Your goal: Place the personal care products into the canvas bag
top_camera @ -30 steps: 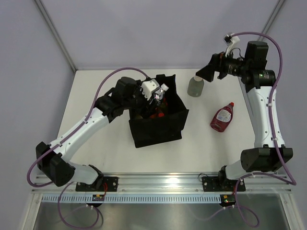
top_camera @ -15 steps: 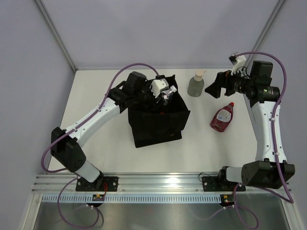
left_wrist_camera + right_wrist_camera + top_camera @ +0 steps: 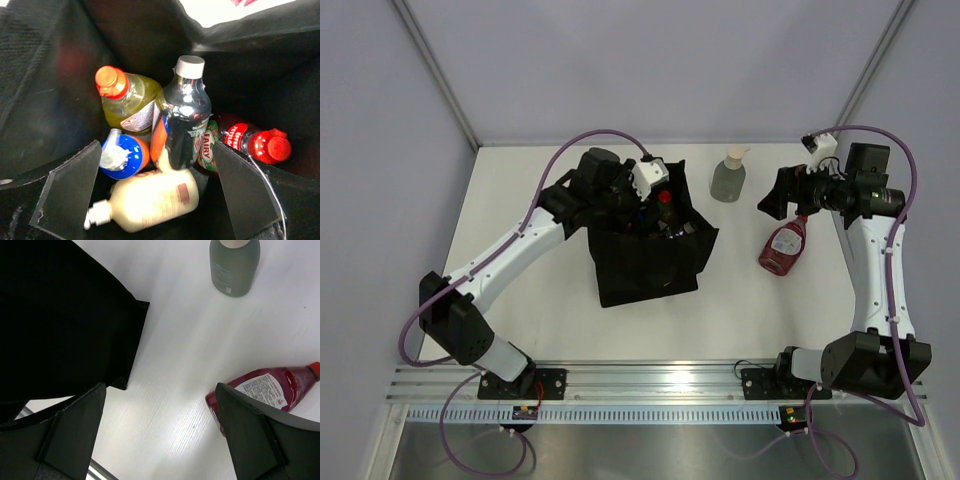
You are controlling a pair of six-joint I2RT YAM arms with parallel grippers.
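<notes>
Canvas bag at the table's middle holds several bottles. The left gripper hangs over it, wide open and empty. Toward the right edge the dark red bottle lies flat. The right gripper is above it, wide open and empty, and probably must next descend and grasp it. Grey-green pump bottle stands near the far edge.

White table top, matt; the right wrist view shows a faint streaked grain. Plain grey wall panels close the far edge and both sides, meeting at two slanted metal corner posts. An aluminium rail runs along the near edge, with a slotted strip just beside it on the nearer side.
</notes>
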